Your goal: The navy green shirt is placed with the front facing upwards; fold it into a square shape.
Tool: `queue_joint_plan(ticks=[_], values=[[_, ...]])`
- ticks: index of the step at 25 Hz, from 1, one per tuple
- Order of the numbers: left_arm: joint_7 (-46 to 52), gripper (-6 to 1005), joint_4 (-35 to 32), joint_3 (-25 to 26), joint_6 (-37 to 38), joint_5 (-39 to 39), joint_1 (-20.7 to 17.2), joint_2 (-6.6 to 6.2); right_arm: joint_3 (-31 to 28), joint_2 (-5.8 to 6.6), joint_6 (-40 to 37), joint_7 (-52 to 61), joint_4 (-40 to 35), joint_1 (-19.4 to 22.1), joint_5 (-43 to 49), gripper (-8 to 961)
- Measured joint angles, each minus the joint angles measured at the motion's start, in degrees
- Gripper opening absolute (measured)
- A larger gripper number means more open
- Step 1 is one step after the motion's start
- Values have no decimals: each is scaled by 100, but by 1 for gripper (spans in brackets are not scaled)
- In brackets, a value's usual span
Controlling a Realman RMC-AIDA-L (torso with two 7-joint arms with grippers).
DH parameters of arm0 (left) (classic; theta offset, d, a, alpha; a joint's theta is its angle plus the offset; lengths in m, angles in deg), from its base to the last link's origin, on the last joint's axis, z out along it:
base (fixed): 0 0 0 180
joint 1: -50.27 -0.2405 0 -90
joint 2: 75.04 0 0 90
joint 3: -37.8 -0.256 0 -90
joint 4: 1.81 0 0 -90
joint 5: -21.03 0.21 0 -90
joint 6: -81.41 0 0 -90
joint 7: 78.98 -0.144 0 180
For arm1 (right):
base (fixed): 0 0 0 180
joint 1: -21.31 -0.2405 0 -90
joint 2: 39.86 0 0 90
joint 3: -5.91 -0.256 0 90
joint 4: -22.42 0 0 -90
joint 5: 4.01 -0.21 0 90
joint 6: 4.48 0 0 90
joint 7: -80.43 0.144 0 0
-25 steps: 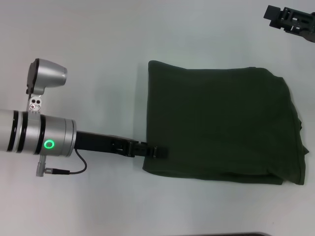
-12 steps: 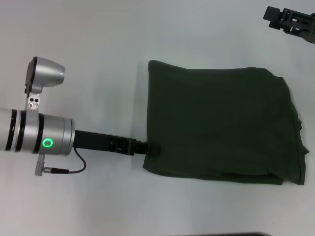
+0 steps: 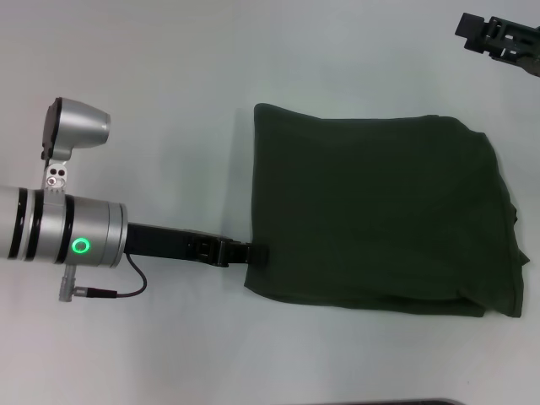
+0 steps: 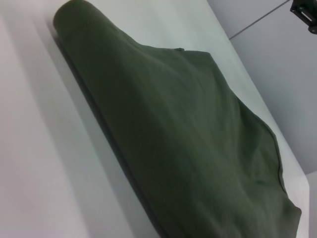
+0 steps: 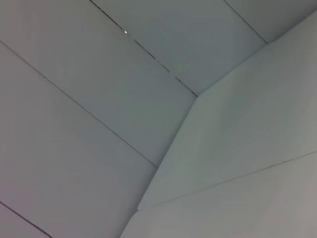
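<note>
- White tabletop (image 3: 186, 76) under everything, filling nearly the whole head view.
- Dark olive-green cloth next in size: the navy green shirt (image 3: 380, 215), folded into a rough rectangle and lying flat on the table, from the centre out toward 3 o'clock. Plain side up; no lettering or neck tag visible. Layered edges showing along its 6 o'clock side and at the 3 o'clock end, where the stack looks a little uneven.
- Seen from the left wrist, the same shirt (image 4: 188, 144) as a low, smooth mound with a rounded folded edge against the table.
- Silver left arm (image 3: 59, 228) reaching in from 9 o'clock, green ring lit on its wrist, a thin black cable looped beneath.
- Left gripper (image 3: 253, 252) low at the table, its black tip at the shirt's 9 o'clock edge, close to the corner at about 7 o'clock. Its tip over the edge; touching the cloth or not: cannot tell. Finger opening hidden by the viewing angle; cannot tell whether any fabric is pinched.
- Right gripper (image 3: 499, 38) parked at 1 o'clock in the far corner, well apart from the shirt; only partly in view, opening not readable.
</note>
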Motion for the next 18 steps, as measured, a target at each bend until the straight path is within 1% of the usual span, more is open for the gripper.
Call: queue_joint_plan(ticks=[3,7,11,18], values=[[-10,16,-2,0,-25,18,-2,-1,-5,-1,-1,-7,0,1,0,778],[-24,16,-15,5,-31,22,-42,-61,-6,-13,-3,-18,0,1,0,779],[-41,16,-119,82,33,-5,-179,-125,-6,-19,-3,-18,0,-2,0,779],[-158,16,-149,240,206,28,-280,-171,16,-36,27,-18,3,-46,1,778]])
